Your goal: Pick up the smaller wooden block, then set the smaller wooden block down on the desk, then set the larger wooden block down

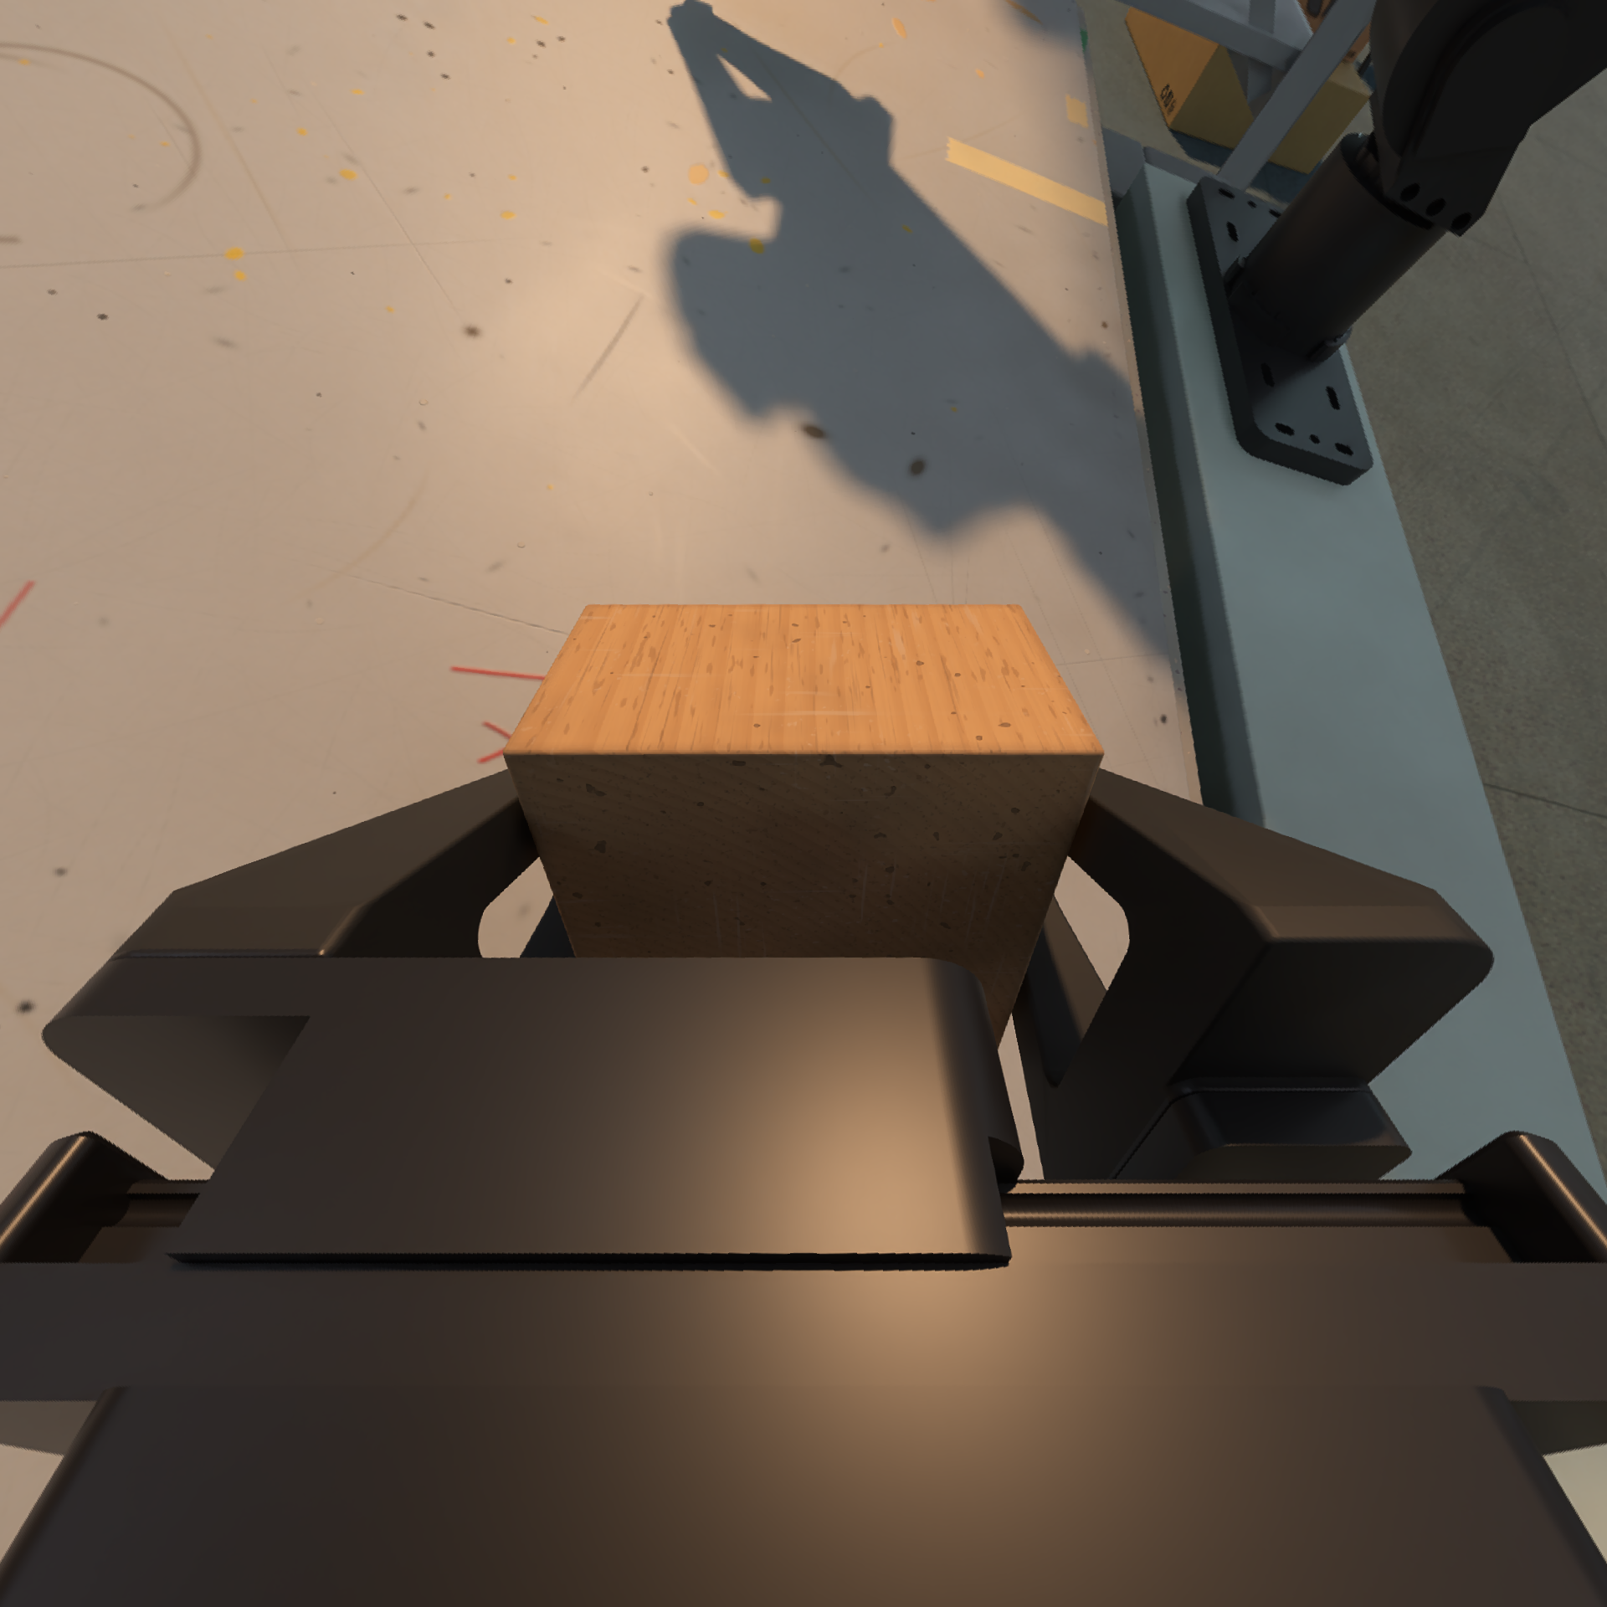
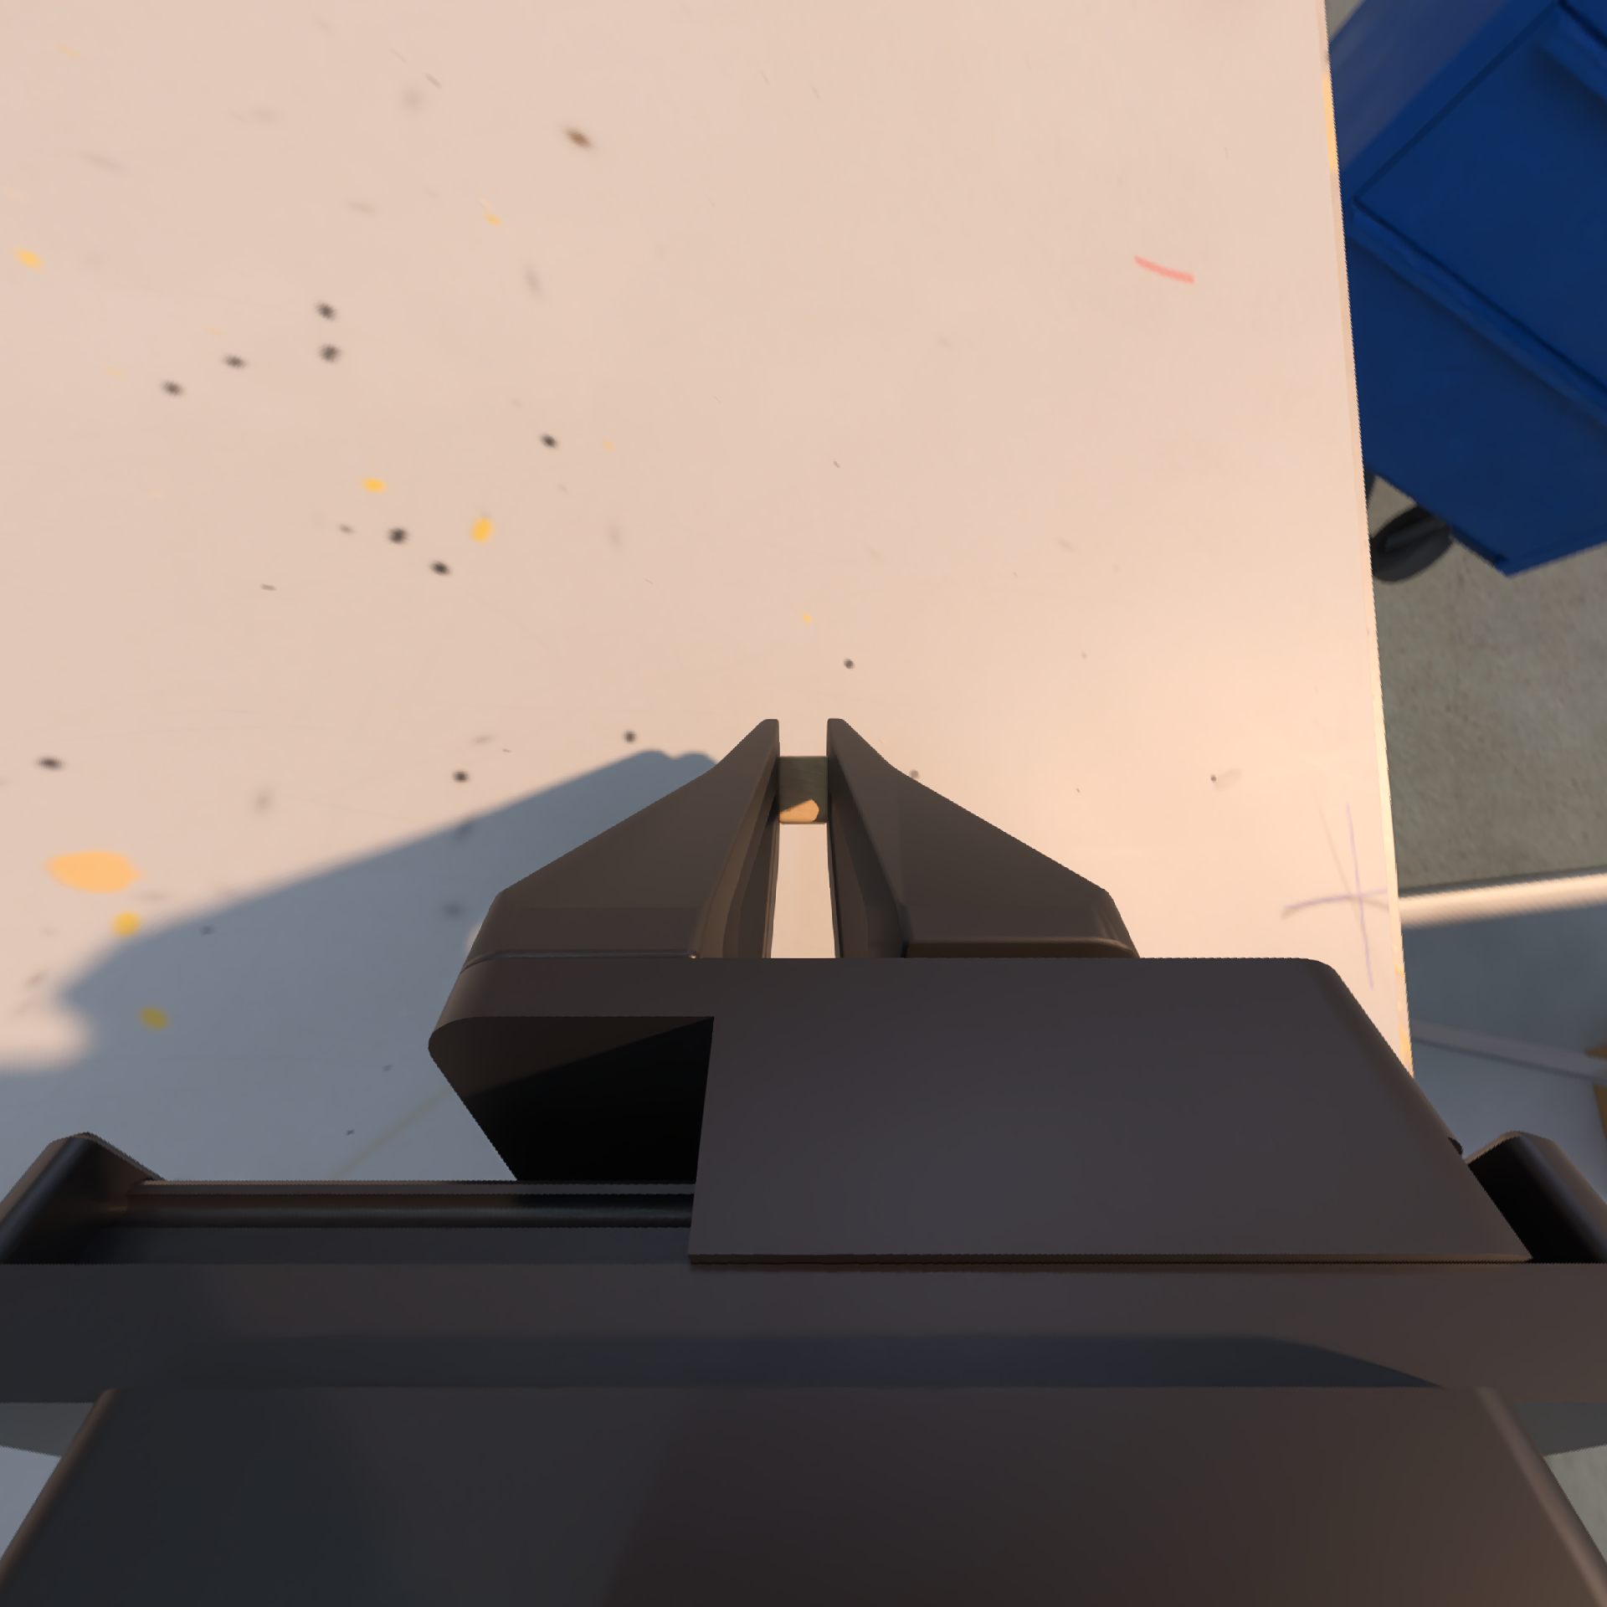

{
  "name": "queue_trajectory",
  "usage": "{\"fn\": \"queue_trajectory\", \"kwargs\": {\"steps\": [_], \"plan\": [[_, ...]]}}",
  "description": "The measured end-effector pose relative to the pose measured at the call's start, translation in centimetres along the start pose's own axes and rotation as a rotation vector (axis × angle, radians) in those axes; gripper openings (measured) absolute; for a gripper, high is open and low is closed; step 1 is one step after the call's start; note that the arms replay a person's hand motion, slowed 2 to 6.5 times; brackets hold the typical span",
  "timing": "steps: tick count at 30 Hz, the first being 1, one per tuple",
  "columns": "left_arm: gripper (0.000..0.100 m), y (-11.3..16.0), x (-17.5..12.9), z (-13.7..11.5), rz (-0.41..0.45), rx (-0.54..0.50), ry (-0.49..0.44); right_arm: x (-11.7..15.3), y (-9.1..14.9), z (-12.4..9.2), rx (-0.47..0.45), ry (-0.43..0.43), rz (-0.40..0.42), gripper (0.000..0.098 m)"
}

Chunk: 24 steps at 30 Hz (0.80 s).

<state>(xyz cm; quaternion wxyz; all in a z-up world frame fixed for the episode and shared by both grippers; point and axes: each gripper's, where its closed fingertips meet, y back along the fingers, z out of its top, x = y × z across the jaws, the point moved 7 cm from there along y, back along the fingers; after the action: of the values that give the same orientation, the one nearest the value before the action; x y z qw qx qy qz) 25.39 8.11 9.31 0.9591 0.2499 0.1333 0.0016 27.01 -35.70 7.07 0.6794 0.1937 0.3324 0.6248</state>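
Larger wooden block, light brown with vertical grain on top, upright between left gripper fingers; smaller wooden block, only a small sliver visible between right gripper fingers

The wooden block's lower part is hidden behind the left gripper — the blue cabinet is cut off at the right edge.

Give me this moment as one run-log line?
left gripper: shut on larger wooden block | right gripper: shut on smaller wooden block | both above desk
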Motion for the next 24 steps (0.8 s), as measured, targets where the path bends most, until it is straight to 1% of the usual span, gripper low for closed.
{"fn": "queue_trajectory", "kwargs": {"steps": [3, 6, 8, 11, 13, 15, 20, 24], "plan": [[0.066, 0.4, 0.1, 0.1, 0.02, -0.005, -0.009, 1.0, 0.9, 1.0, -0.082, 0.024, 0.059, 0.0089], [0.066, 1.3, 0.4, 0.1, 0.069, -0.02, -0.026, 2.7, 2.1, 2.7, -0.199, 0.058, 0.149, 0.0089], [0.066, 2.2, 0.7, 0.2, 0.118, -0.04, -0.043, 4.2, 2.7, 4.0, -0.267, 0.084, 0.229, 0.0089], [0.066, 3.9, 1.4, 0.2, 0.218, -0.089, -0.07, 7.0, 3.2, 6.2, -0.332, 0.141, 0.385, 0.009], [0.066, 5.3, 2.0, 0.0, 0.301, -0.131, -0.08, 9.0, 3.0, 7.7, -0.346, 0.199, 0.489, 0.0091], [0.066, 6.8, 2.7, -0.3, 0.388, -0.173, -0.076, 11.0, 2.5, 9.2, -0.335, 0.269, 0.568, 0.009], [0.066, 10.9, 4.6, -1.5, 0.588, -0.278, -0.024, 16.0, 0.4, 12.9, -0.308, 0.459, 0.703, 0.0091], [0.066, 13.6, 5.9, -2.5, 0.699, -0.366, 0.03, 20.2, -1.5, 15.0, -0.277, 0.586, 0.826, 0.0091]]}}
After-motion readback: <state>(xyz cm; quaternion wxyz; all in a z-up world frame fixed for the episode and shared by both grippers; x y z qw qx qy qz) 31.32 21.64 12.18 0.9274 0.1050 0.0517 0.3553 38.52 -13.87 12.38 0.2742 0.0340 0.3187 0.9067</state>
